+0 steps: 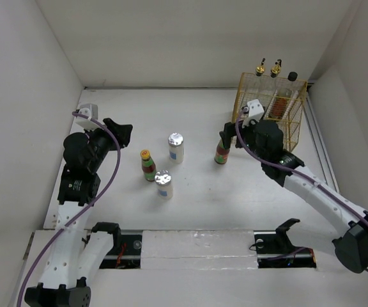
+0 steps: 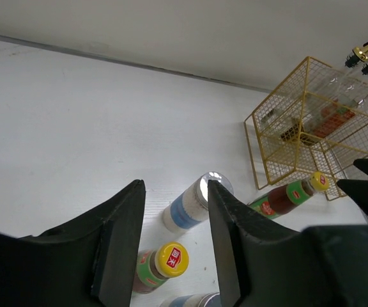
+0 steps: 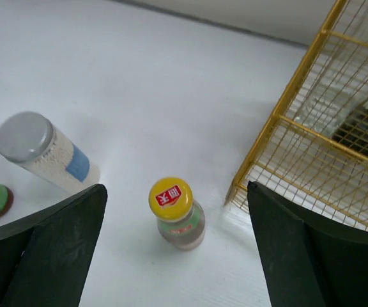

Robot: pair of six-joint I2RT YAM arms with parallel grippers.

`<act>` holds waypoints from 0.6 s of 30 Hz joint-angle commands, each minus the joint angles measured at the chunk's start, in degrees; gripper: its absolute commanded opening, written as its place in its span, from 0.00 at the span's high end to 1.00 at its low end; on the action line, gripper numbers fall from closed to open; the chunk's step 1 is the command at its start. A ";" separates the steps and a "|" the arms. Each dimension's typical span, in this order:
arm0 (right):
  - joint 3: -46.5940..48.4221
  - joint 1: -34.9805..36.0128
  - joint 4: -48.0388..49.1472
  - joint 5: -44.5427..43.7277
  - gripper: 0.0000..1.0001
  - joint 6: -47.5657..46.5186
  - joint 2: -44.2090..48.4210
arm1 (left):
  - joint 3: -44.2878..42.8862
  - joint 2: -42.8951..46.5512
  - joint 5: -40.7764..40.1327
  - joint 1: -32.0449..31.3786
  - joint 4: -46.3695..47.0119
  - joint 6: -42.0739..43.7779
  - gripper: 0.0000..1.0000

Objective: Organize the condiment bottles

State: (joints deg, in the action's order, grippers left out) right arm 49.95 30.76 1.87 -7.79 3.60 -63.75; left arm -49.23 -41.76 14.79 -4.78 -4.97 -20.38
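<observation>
Judged about three of seven stowed and four left out on the white tabletop. Nearest the arms, noted a short white silver-lidded jar, upright. Just beyond and left of it, a small red yellow-capped bottle. Farther back, a second short white silver-lidded jar. Saw no contact with any of the three. Logged the left gripper off to their left, black fingers parted partway, clasping nothing, with the second jar showing through the gap, beyond the tips. Farther right, found a second small red yellow-capped bottle upright just beside the yellow wire basket. Placed it under the right gripper, centred between fingers spread wide, released and clear of the bottle on both sides. Farthest back, in the basket: two tall clear gold-spouted bottles and, as far as can be told, a dark black-capped bottle. Judged this bottle next for stowing.
</observation>
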 commanded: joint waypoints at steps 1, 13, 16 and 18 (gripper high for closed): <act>0.14 0.09 -0.11 -1.44 0.04 -0.70 -0.75 | -0.07 -0.25 0.42 0.21 2.86 0.34 0.60; 4.11 1.76 1.38 -3.28 0.31 0.09 -14.47 | -0.07 -0.78 0.51 0.21 2.95 0.34 0.56; 2.27 3.07 3.92 -4.94 0.59 0.80 -14.48 | -0.07 -1.31 1.03 0.21 2.95 0.34 0.56; 2.25 3.86 5.42 -6.44 0.79 1.33 -13.95 | -0.07 -1.31 1.03 0.21 2.95 0.34 0.56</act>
State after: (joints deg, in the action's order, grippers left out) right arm 52.38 33.39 2.04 -11.88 3.64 -78.83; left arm -49.23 -43.03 14.98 -4.78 -4.95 -20.38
